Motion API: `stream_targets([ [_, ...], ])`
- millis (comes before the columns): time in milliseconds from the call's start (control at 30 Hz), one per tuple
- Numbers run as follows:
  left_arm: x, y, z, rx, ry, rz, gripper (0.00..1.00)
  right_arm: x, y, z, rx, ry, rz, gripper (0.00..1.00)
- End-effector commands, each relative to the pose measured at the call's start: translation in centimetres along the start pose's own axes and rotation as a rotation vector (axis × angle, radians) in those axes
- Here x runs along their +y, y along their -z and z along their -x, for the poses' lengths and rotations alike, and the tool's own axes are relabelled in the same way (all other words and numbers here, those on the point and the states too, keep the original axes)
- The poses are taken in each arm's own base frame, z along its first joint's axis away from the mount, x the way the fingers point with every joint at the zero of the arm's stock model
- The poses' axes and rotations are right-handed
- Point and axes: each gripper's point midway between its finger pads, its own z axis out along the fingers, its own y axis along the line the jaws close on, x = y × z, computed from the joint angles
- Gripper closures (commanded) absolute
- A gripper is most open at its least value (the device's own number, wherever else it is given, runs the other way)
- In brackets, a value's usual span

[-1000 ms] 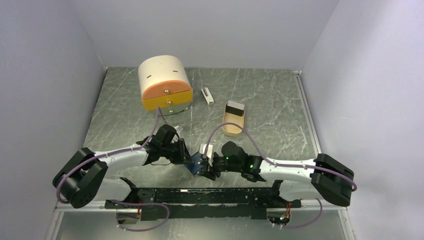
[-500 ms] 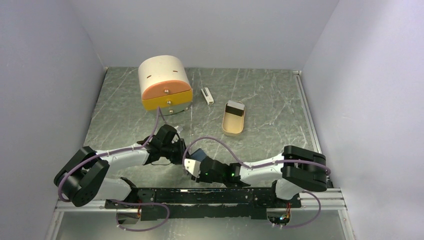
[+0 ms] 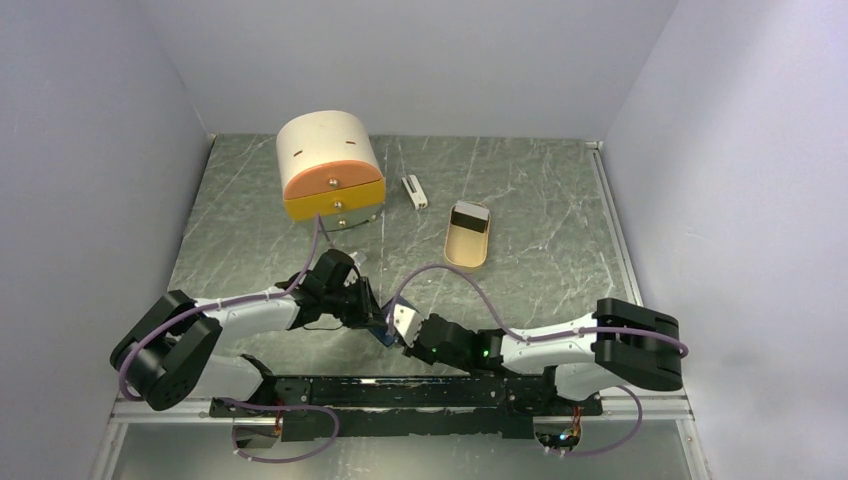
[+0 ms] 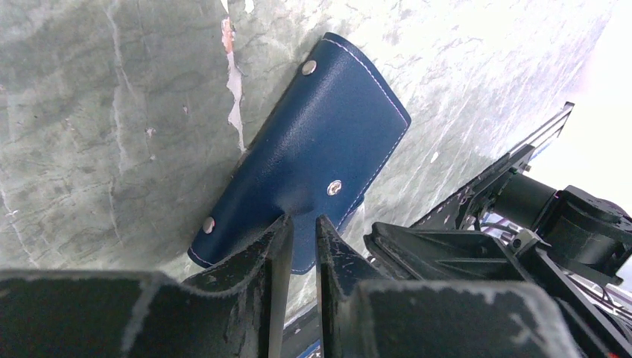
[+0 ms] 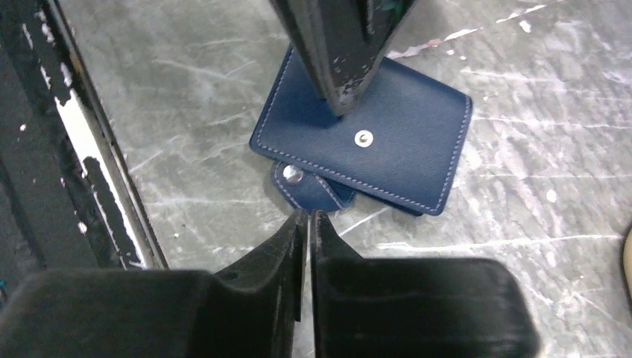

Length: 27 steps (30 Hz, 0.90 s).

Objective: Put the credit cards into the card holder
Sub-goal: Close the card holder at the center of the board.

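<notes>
The card holder (image 3: 384, 330) is a navy wallet lying folded on the table near the front edge, between my two grippers. It shows flat in the right wrist view (image 5: 387, 127) with its snap tab (image 5: 302, 183) sticking out unsnapped, and also in the left wrist view (image 4: 313, 134). My left gripper (image 4: 304, 220) is almost shut, a narrow gap between the jaws, with the tips pressing on the wallet's top cover (image 3: 372, 315). My right gripper (image 5: 308, 214) is shut and empty, its tips just short of the snap tab (image 3: 398, 335). No credit cards show in any view.
A cream and orange drawer box (image 3: 330, 175) stands at the back left. A small white bar-shaped object (image 3: 414, 191) and an open tan tin (image 3: 467, 235) lie mid-table. The black mounting rail (image 3: 400, 390) runs along the near edge, close beside the wallet (image 5: 59, 149).
My right arm swung left in front of the wallet, then came back a little to its near side. The wallet now lies folded flat. The left arm has not moved.
</notes>
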Motion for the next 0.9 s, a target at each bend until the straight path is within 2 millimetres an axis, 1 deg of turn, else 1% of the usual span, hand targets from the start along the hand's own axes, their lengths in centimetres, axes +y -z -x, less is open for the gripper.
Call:
stream_targets([
  [0,1.5,-0.3,-0.2,0.0,-0.001,0.063,0.75,1.1,-0.2,0.8,-0.047,0.031,0.067,0.76],
  [33,1.3,-0.2,0.0,-0.006,-0.005,0.063,0.74,1.0,-0.5,0.3,-0.017,0.058,0.061,0.71],
  [67,1.1,-0.1,0.3,-0.016,-0.008,0.063,0.74,1.0,-0.8,0.1,0.0,0.089,0.065,0.69],
  [133,0.9,0.0,0.7,-0.026,-0.014,0.063,0.73,1.1,-1.5,0.2,0.01,0.132,0.075,0.64],
  [200,0.8,-0.1,0.8,-0.022,-0.017,0.069,0.74,1.4,-2.1,0.3,0.016,0.154,0.086,0.56],
  [300,1.4,-0.3,0.6,-0.009,-0.011,0.085,0.74,1.1,-3.0,-0.2,0.055,0.171,0.063,0.55],
  [333,1.5,-0.4,0.5,-0.004,-0.009,0.087,0.74,1.0,-3.3,-0.6,0.071,0.176,0.052,0.56],
  [400,1.7,-0.4,0.4,-0.003,-0.006,0.088,0.74,0.6,-3.6,-1.1,0.09,0.18,0.028,0.66],
  [500,2.0,-0.4,0.5,-0.007,-0.006,0.101,0.74,-0.2,-3.4,-1.6,0.094,0.161,-0.024,0.93],
  [533,2.1,-0.4,0.5,-0.008,-0.007,0.105,0.74,-0.5,-3.1,-1.6,0.091,0.15,-0.04,1.0],
  [633,2.3,-0.4,0.9,-0.014,-0.007,0.113,0.74,-1.4,-2.2,-1.5,0.066,0.091,-0.089,1.0],
  [700,2.3,-0.4,1.0,-0.016,-0.008,0.122,0.74,-1.4,-1.7,-1.6,0.053,0.05,-0.09,1.0],
  [867,2.6,-0.5,1.2,-0.021,-0.005,0.137,0.74,-2.0,-0.5,-2.1,0.062,-0.13,-0.156,1.0],
])
